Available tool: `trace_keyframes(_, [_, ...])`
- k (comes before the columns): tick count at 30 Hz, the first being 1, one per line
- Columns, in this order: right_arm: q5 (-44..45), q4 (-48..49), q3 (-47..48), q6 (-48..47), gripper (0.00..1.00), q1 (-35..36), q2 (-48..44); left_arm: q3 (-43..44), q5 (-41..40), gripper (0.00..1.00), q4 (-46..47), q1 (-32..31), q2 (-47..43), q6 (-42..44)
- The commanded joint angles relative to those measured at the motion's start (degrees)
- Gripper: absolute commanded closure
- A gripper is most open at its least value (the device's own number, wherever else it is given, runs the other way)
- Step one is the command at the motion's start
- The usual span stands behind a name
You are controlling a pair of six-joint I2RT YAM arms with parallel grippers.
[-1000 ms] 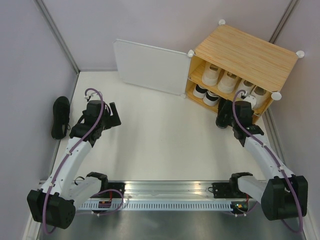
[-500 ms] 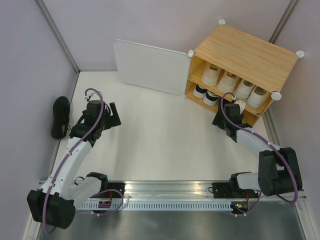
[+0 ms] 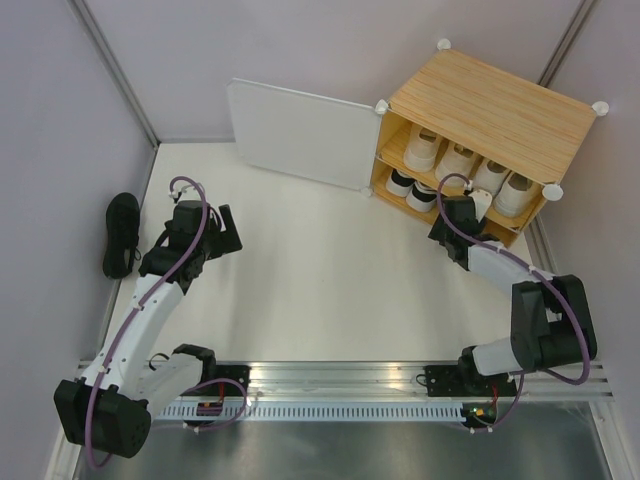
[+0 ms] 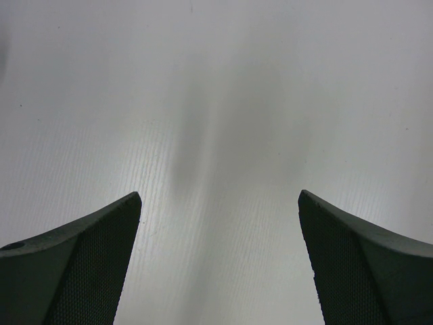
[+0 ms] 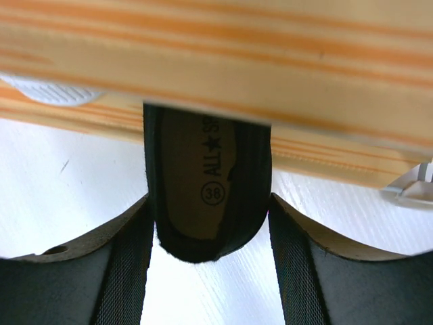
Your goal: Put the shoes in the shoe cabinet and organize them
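The shoe cabinet (image 3: 490, 105) stands at the back right with its white door (image 3: 300, 133) swung open to the left. Several pale shoes (image 3: 458, 160) line its upper shelf, and white ones with black trim (image 3: 410, 190) sit below. My right gripper (image 3: 452, 207) is at the cabinet's lower opening. In the right wrist view its fingertips (image 5: 208, 203) press both sides of a black shoe's heel (image 5: 203, 176), which reaches under the wooden shelf edge (image 5: 216, 61). A second black shoe (image 3: 122, 233) lies at the far left. My left gripper (image 3: 228, 232) hovers open over bare floor (image 4: 220, 203).
Grey walls close in on both sides and the back. The open door juts out across the back middle. A metal rail (image 3: 340, 385) carrying the arm bases runs along the near edge. A white shoe's toe (image 5: 54, 91) shows to the left of the held shoe.
My right arm has moved down at the cabinet's lower opening, and its fingers have narrowed on the black shoe's heel. The left arm is still.
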Motion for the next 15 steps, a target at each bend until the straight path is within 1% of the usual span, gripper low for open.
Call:
trace_keyframes(1, [6.5,1.92,4.28,1.1,0.8,-0.65,1.16,0.32,0.33,0.0,0.94,0.12,-0.33,1.02])
trace_keyframes(5, [6.5,3.07,6.4,-0.3,0.83,-1.26,4.15,0.32,0.33,0.0,0.85,0.12,-0.16,1.02])
trace_keyframes(7, [5.72,5.26,7.54,-0.92,0.84,-1.44,5.21,0.32,0.33,0.0,0.86,0.12,-0.07,1.1])
trace_keyframes(15, [5.36,10.45,10.0,-1.79,0.83,-3.2,12.15,0.32,0.15,0.0,0.86,0.12,0.11,1.1])
